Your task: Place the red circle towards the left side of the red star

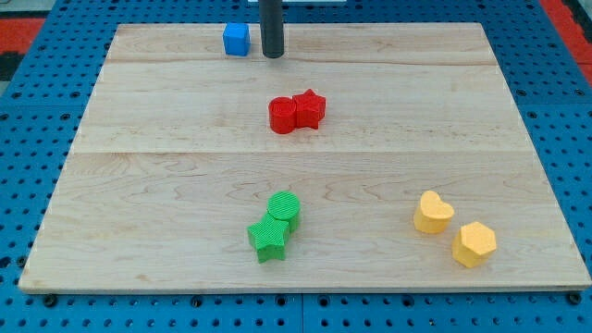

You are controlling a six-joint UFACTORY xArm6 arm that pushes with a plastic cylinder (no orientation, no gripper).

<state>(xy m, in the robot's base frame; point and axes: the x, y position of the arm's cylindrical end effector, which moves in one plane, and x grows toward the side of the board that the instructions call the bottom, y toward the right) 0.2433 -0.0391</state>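
Note:
The red circle (pixel 282 115) sits on the wooden board (pixel 166 139) just above the centre. The red star (pixel 310 108) touches it on its right side. My tip (pixel 272 55) is near the view's top, above and slightly left of the red circle, well apart from it. The blue cube (pixel 237 40) stands just left of my tip.
A green circle (pixel 284 207) and a green star (pixel 268 239) touch each other at the bottom centre. A yellow heart (pixel 432 213) and a yellow hexagon (pixel 474 244) lie at the bottom right. A blue pegboard (pixel 37 120) surrounds the board.

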